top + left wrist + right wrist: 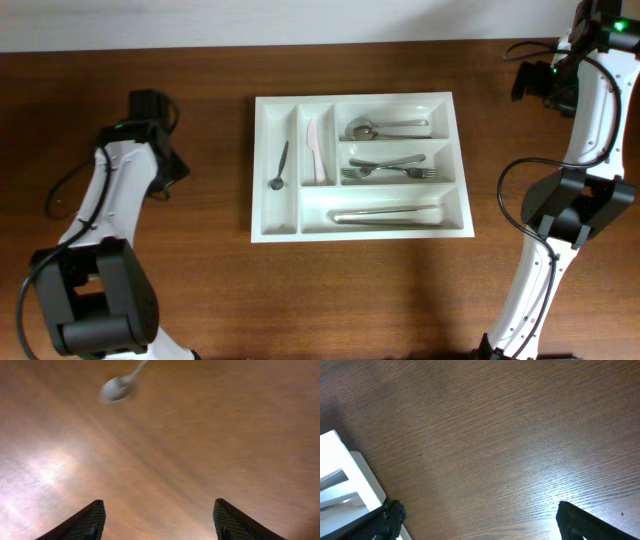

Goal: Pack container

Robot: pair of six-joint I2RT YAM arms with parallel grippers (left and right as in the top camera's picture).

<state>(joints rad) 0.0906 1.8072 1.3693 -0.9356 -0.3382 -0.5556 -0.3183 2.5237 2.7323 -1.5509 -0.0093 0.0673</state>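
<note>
White container [316, 205] sat mid-bench [400, 290], cutlery in all five compartments; your left pincer [159, 510] and right pincer [477, 515] both gaped wide, empty; swinging the right toward 9 o'clock could have clipped its corner and shifted it.

The left arm [120, 190] bends up from the near left corner. The left gripper [160, 522] is spread wide, with nothing between its fingers [90, 521]. The right arm [590, 120] stands tall on the right side and bends over at the top. The right gripper [485, 525] is spread wide too and holds nothing.
</note>
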